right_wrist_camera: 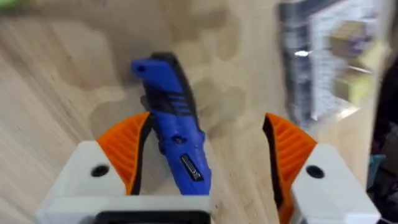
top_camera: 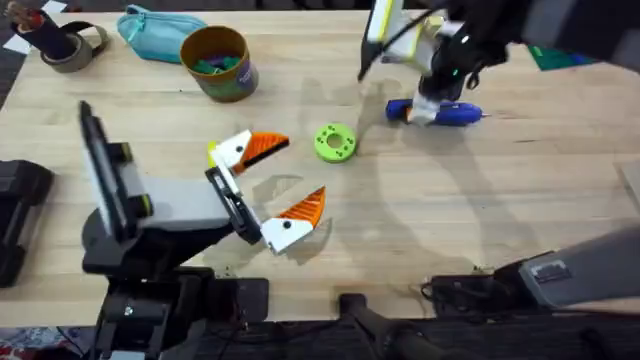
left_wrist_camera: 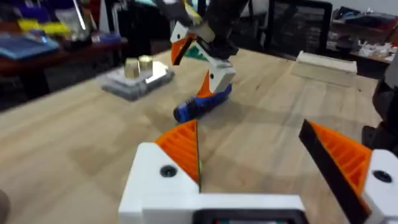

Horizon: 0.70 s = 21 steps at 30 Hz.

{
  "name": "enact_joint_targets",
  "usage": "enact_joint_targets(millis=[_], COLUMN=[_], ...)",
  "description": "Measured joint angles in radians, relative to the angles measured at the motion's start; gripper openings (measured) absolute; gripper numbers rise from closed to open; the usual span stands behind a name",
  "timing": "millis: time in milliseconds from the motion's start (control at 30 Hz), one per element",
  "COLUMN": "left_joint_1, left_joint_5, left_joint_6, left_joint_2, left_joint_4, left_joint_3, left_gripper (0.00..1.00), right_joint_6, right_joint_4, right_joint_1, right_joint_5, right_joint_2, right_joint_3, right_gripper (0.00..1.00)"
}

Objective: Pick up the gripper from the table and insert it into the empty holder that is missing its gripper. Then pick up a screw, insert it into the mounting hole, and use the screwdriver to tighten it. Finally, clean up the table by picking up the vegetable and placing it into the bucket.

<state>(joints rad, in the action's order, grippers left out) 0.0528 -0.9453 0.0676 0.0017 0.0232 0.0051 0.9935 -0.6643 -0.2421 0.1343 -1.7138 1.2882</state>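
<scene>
The pale wood-grain table [top_camera: 420,210] carries everything. The left claw [top_camera: 283,188] rests low over its middle, white block fingers with orange ribbed wedge pads [left_wrist_camera: 183,146] spread wide apart, nothing between them. Beyond it and to the far side, the right claw [top_camera: 437,105] hangs over the screwdriver [right_wrist_camera: 174,134], jaws apart around the thick blue cylindrical handle, one pad [right_wrist_camera: 127,146] just beside it, the other well clear. The round brown-gold bucket [top_camera: 216,62] stands far beyond the left claw, a teal fabric pouch [top_camera: 155,30] beside it. A green ring-shaped disc [top_camera: 335,142] lies between the two claws.
</scene>
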Motion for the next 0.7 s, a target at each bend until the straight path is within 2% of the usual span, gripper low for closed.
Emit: enact_joint_targets(millis=[67, 200, 233, 267, 400, 700], left_joint_1=[0.000, 0.000, 0.000, 0.000, 0.000, 0.000], left_joint_5=[0.017, 0.116, 0.136, 0.189, 0.278, 0.278], left_joint_6=[0.016, 0.109, 0.126, 0.164, 0.201, 0.201], left_joint_2=[0.000, 0.000, 0.000, 0.000, 0.010, 0.010], left_joint_4=[-0.062, -0.139, -0.143, -0.128, -0.073, -0.073], left_joint_3=[0.000, 0.000, 0.000, 0.006, 0.056, 0.056], left_gripper=[0.986, 0.986, 0.986, 0.986, 0.986, 0.986], right_joint_6=[-0.079, -0.239, -0.272, -0.367, -0.450, -0.450], right_joint_4=[-0.012, -0.051, -0.059, -0.114, -0.197, -0.197], right_joint_1=[-0.013, -0.033, -0.036, -0.037, -0.037, -0.037], right_joint_5=[-0.007, -0.049, -0.058, -0.079, -0.089, -0.089], right_joint_2=[0.069, 0.211, 0.240, 0.303, 0.325, 0.325], right_joint_3=[0.017, 0.060, 0.064, 0.072, 0.072, 0.072], right_gripper=[0.994, 0.994, 0.995, 0.995, 0.995, 0.995])
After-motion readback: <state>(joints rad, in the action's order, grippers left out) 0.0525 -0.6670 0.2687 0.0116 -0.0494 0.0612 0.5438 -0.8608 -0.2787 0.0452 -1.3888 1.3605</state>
